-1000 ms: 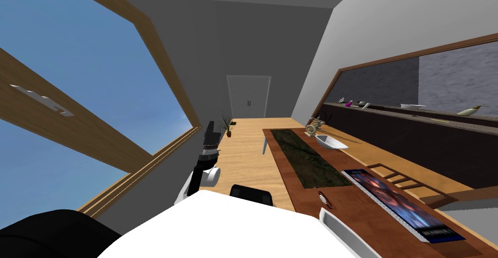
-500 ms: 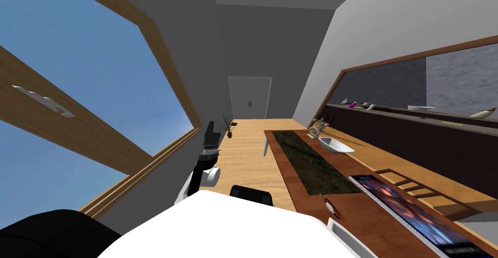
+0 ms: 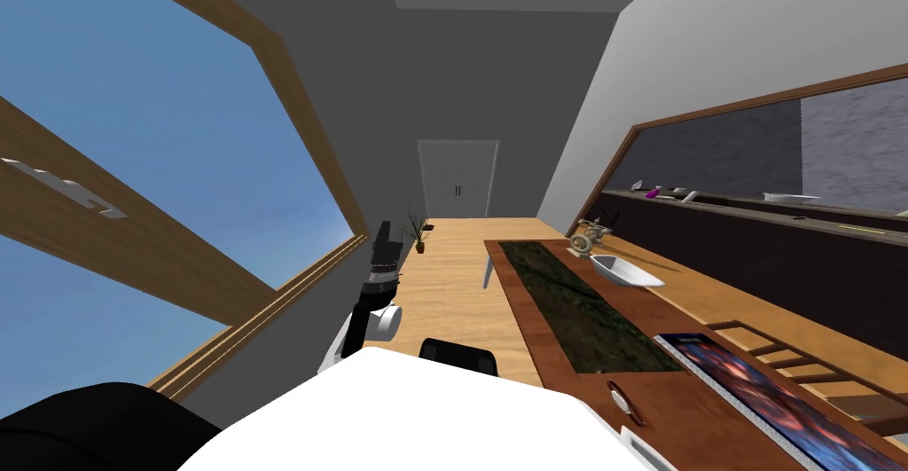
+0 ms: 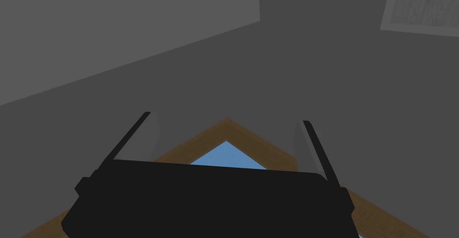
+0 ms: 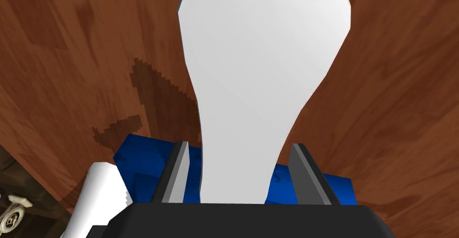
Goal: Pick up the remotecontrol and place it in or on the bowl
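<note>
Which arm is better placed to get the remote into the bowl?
Right. The right gripper is shut on the white remote at its narrow end, over the brown table where the bowl sits. The left gripper is open and empty, raised on the window side, away from that table.

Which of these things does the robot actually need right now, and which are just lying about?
For the job: white remote control, held in the right gripper; white bowl.
Just lying about: small ornament, red-and-white pen-like thing, colourful book, potted plant.
</note>
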